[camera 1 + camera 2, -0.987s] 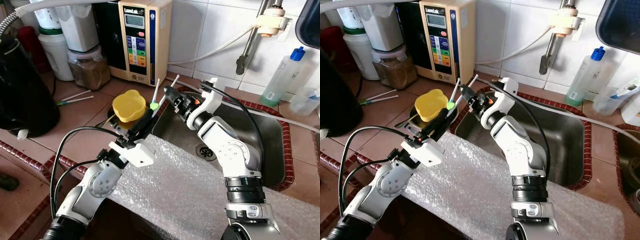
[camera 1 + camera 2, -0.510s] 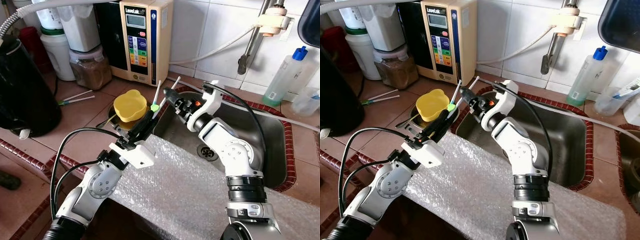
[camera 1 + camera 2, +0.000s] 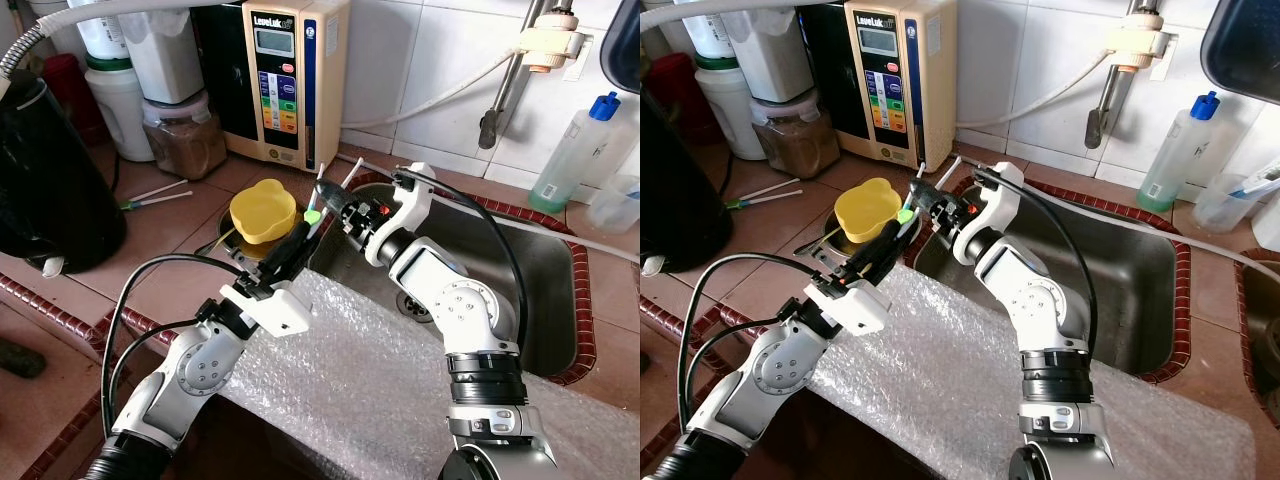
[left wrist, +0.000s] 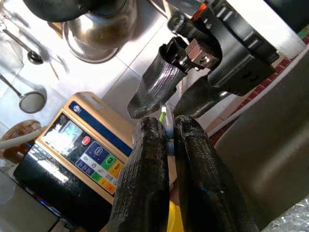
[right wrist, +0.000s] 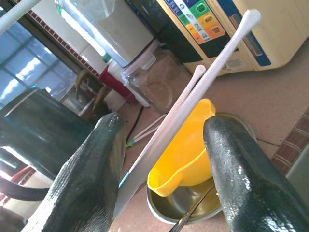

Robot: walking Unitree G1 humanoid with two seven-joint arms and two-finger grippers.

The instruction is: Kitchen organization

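My left gripper [image 3: 303,226] is raised above the counter edge, shut on two thin white sticks [image 3: 319,183] with a green part [image 3: 311,214] just above its fingertips. My right gripper [image 3: 334,194] reaches in from the sink side. It stands open with its fingers [image 5: 83,183] on either side of the sticks [image 5: 193,101], not touching them. In the left wrist view the left fingers [image 4: 145,179] press together on the sticks [image 4: 168,126]. Behind them, a yellow cup [image 3: 262,209] sits in a steel bowl [image 5: 169,210].
Bubble wrap [image 3: 380,370] covers the counter front. A steel sink [image 3: 540,290] lies to the right. A black kettle [image 3: 45,180] stands left, a beige water machine [image 3: 285,75] and a jar [image 3: 180,140] at the back. More white sticks [image 3: 155,193] lie on the tiles.
My right gripper has moved left, so its open fingers now straddle the sticks held by the left gripper. The left gripper has kept its hold and barely moved.
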